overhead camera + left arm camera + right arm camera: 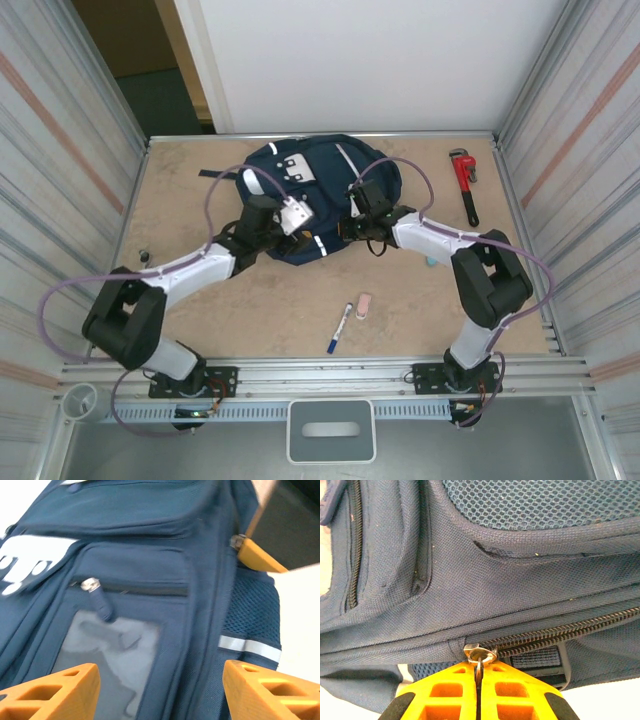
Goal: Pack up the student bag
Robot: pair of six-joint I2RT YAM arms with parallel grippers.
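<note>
Toward the table's [200,300] far edge, mid-width, lies the student bag [300,185]. My right gripper [479,677] is clenched on its zipper pull [480,654]; my left gripper [159,680] hangs spread above the front pocket [120,635]. I should pin the fabric, then draw straight along the teeth [560,632].

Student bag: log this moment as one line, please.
student bag on table | right gripper jaws shut on zipper pull | left gripper jaws open over front pocket | pen, pink eraser lying on table
</note>
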